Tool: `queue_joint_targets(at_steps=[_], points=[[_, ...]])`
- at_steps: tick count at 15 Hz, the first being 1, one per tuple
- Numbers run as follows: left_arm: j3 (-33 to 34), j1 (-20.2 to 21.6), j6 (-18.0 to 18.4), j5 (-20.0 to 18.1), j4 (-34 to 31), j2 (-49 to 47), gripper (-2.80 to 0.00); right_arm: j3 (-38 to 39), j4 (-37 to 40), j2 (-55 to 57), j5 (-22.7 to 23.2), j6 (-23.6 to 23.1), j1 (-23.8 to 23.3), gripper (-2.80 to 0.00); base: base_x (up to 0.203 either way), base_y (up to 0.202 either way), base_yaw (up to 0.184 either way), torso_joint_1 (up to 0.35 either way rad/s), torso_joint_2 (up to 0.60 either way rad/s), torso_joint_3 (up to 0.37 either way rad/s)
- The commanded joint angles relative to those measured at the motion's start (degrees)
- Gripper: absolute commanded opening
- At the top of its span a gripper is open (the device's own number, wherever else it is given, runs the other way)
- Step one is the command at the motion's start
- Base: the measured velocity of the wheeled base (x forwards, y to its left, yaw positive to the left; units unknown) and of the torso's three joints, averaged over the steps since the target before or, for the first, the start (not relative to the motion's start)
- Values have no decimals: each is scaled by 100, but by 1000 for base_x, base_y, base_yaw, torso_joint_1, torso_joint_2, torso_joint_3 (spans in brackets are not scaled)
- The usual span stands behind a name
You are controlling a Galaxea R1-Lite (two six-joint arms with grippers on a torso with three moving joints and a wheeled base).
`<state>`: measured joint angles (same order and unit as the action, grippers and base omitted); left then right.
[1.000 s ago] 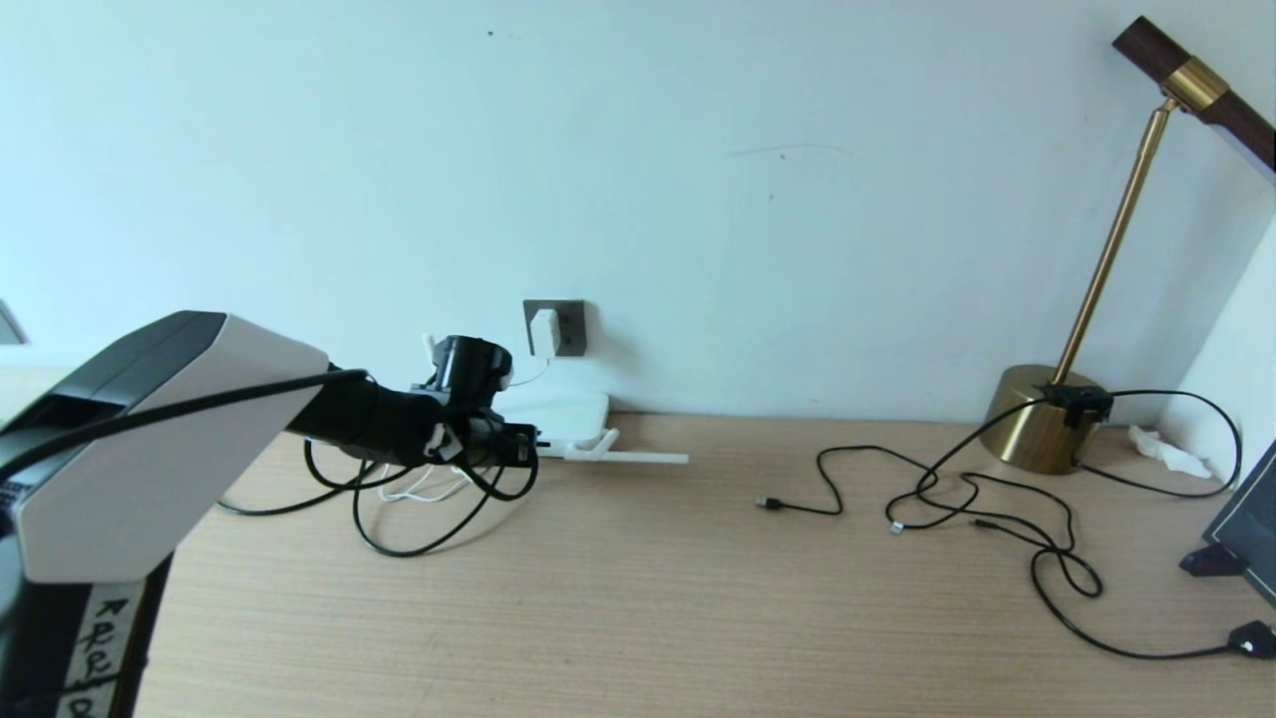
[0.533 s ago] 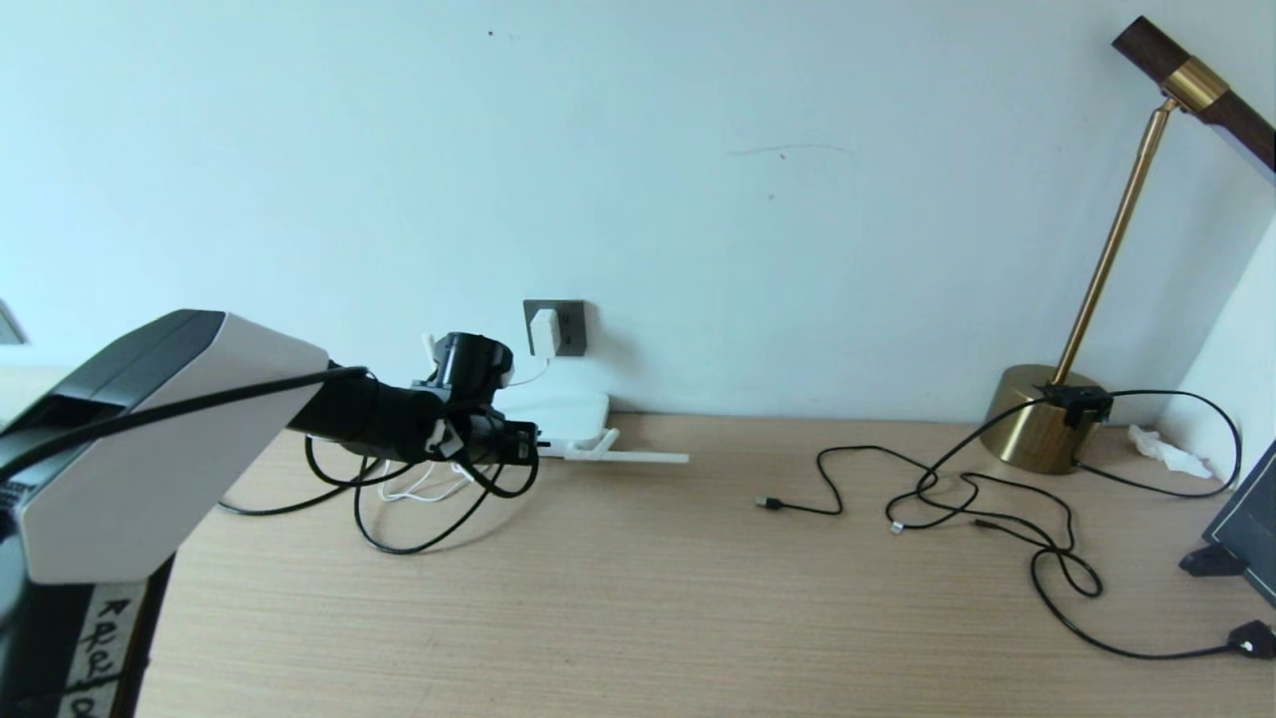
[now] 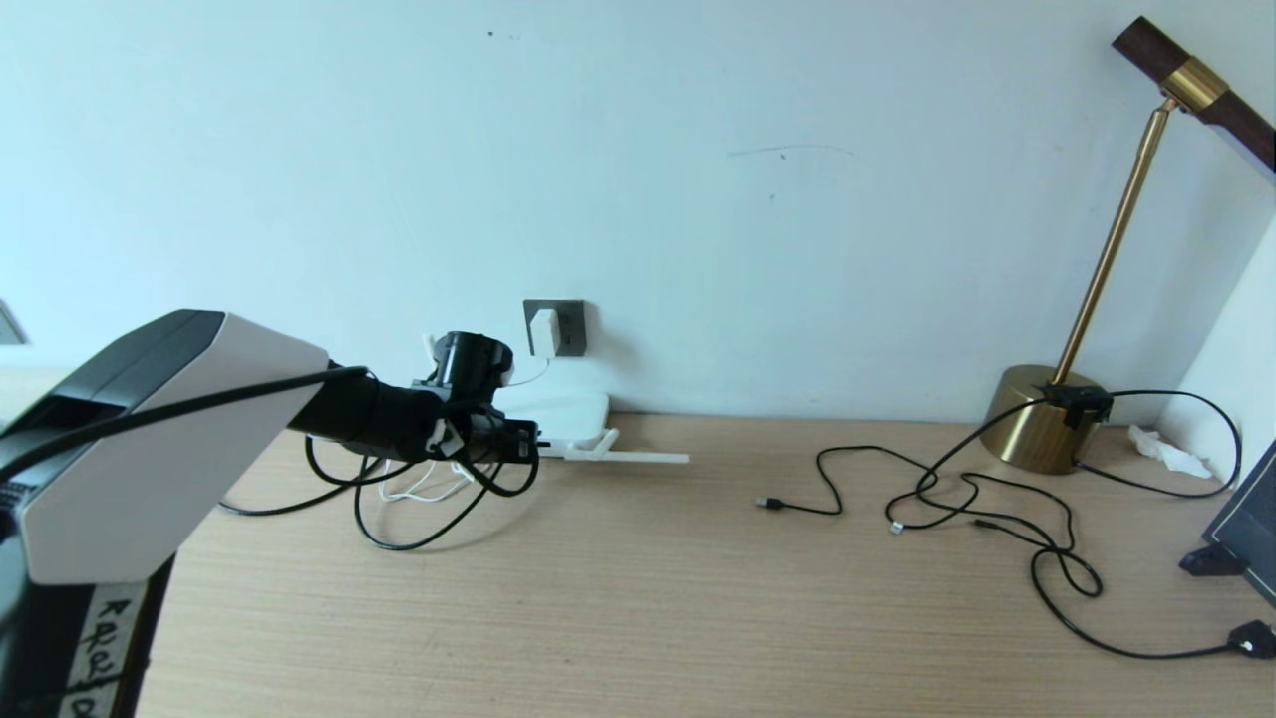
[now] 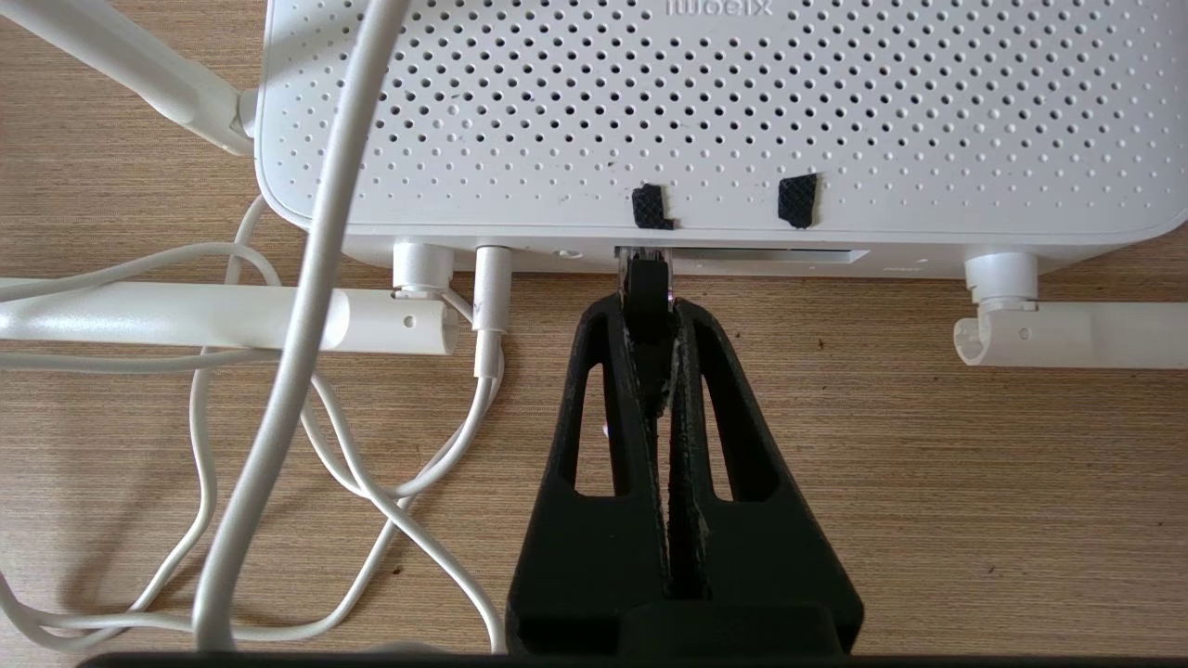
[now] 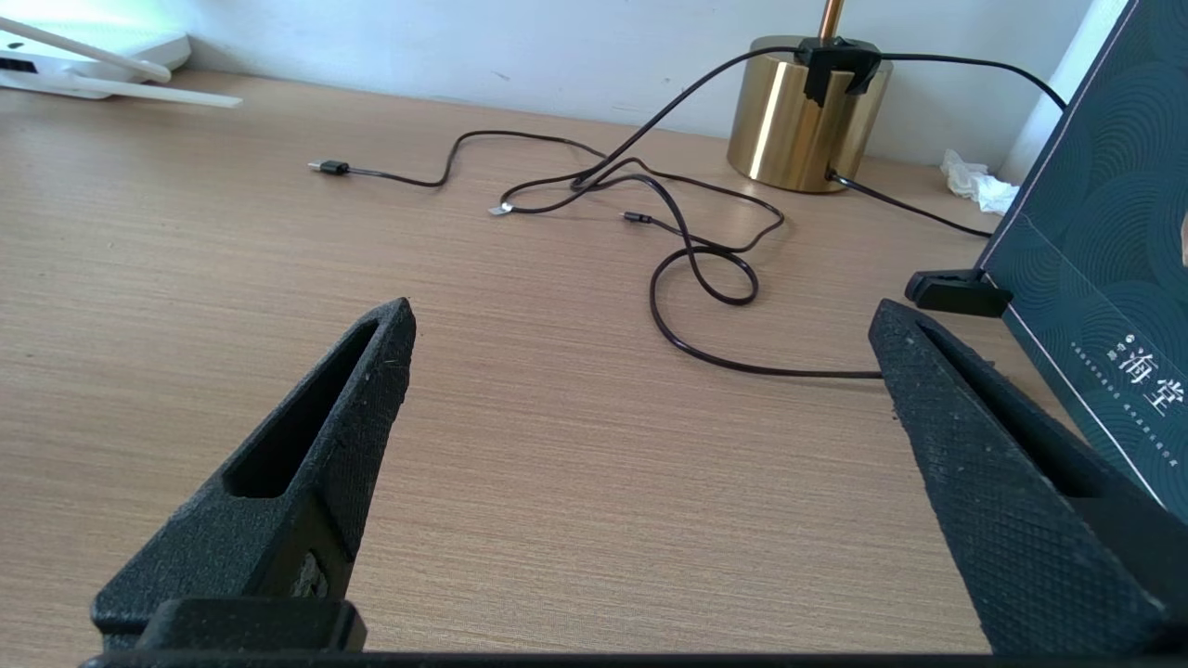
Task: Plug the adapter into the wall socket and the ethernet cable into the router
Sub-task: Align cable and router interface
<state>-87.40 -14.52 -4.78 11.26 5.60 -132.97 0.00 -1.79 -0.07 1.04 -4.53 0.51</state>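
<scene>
The white router (image 3: 563,411) lies flat on the desk against the wall. My left gripper (image 4: 647,311) is at its port edge, shut on the ethernet cable (image 4: 647,283). The cable's clear plug sits at the mouth of a port on the router (image 4: 705,111). In the head view the left gripper (image 3: 526,446) is in front of the router, and the black ethernet cable (image 3: 419,540) loops on the desk under it. The white adapter (image 3: 543,331) sits in the grey wall socket (image 3: 570,329) above the router. The right gripper (image 5: 645,320) hovers open over bare desk, holding nothing.
White antennas (image 3: 638,457) lie flat by the router, and white cords (image 4: 306,278) trail in front of it. Thin black USB cables (image 3: 947,489) sprawl at the right near a brass lamp base (image 3: 1032,431). A dark box (image 5: 1104,278) stands at the right edge.
The left arm has stayed still, its grip on the cable unchanged. Nothing has moved.
</scene>
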Motion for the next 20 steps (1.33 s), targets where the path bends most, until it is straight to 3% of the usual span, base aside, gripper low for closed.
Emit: queue_joint_targets(at_steps=[1,20], points=[[-65,2,-6,7,-20,-62,-280,62,-5,7,2,-4,2,0,0,0,0,0,0,0],[-67,-7,-50,7,-94,-115,-280,62,-5,7,2,-4,8,0,0,0,0,0,0,0]])
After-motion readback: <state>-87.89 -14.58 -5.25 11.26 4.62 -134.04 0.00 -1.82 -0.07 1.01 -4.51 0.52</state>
